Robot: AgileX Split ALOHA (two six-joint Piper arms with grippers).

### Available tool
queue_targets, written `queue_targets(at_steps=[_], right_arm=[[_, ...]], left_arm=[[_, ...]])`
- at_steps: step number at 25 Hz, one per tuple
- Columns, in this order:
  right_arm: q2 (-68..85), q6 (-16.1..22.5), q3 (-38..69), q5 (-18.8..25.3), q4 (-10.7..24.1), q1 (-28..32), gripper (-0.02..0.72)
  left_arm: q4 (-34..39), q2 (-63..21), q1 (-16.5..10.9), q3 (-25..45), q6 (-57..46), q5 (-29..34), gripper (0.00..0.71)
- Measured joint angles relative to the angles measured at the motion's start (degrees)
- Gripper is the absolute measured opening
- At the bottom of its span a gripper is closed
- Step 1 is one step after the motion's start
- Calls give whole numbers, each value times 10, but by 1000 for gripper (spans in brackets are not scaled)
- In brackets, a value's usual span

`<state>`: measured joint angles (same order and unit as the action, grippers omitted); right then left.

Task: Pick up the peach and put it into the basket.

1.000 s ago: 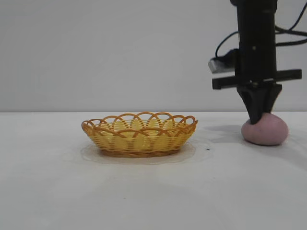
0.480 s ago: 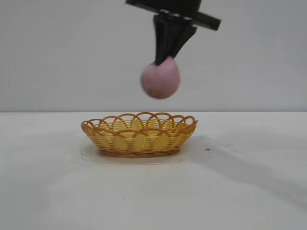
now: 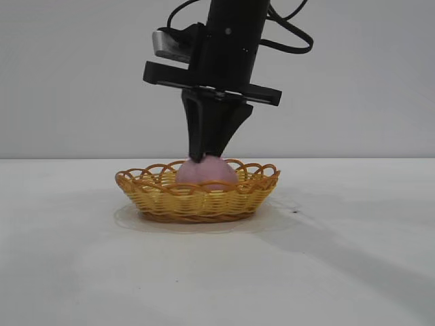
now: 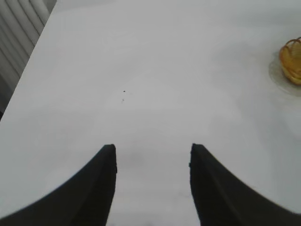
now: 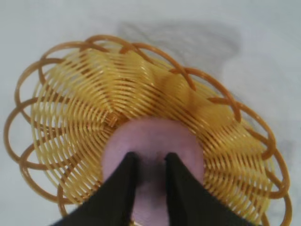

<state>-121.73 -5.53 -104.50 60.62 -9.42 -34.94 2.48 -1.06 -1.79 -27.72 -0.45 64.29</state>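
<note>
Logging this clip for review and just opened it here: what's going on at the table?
The right arm is putting the peach into the wicker basket. Its pincer points down over the basket, with the fingertips against the top of the peach, which already sits low inside the basket. Whether the grip has been let go is not clear. The left pincer hangs open over bare table, off to the side, holding nothing.

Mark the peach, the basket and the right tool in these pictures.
peach point(image 5: 155, 141): right wrist view, bare skin above the fingertips.
basket point(image 3: 153, 198): exterior view, woven yellow side wall.
right tool point(image 3: 207, 157): exterior view, between its fingertips, at the peach's top.
</note>
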Motion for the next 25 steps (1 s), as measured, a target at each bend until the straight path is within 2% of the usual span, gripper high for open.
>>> queue_targets(at_steps=[1, 4, 8, 10, 16, 20, 25], right_arm=[[16, 14, -5, -4, 14, 9, 388], [61, 65, -14, -10, 70, 85, 372], [55, 78, -6, 6, 81, 217, 372], [45, 77, 9, 10, 81, 260, 372], [39, 84, 63, -29, 73, 314, 372], [69, 88, 106, -42, 63, 321, 372], [231, 87, 276, -71, 71, 321, 372]], left_arm=[[0, 0, 0, 0, 0, 0, 347], [0, 0, 0, 0, 0, 0, 347], [0, 0, 0, 0, 0, 0, 347], [0, 0, 0, 0, 0, 0, 347], [0, 0, 0, 0, 0, 0, 347], [0, 0, 0, 0, 0, 0, 347], [0, 0, 0, 0, 0, 0, 347]])
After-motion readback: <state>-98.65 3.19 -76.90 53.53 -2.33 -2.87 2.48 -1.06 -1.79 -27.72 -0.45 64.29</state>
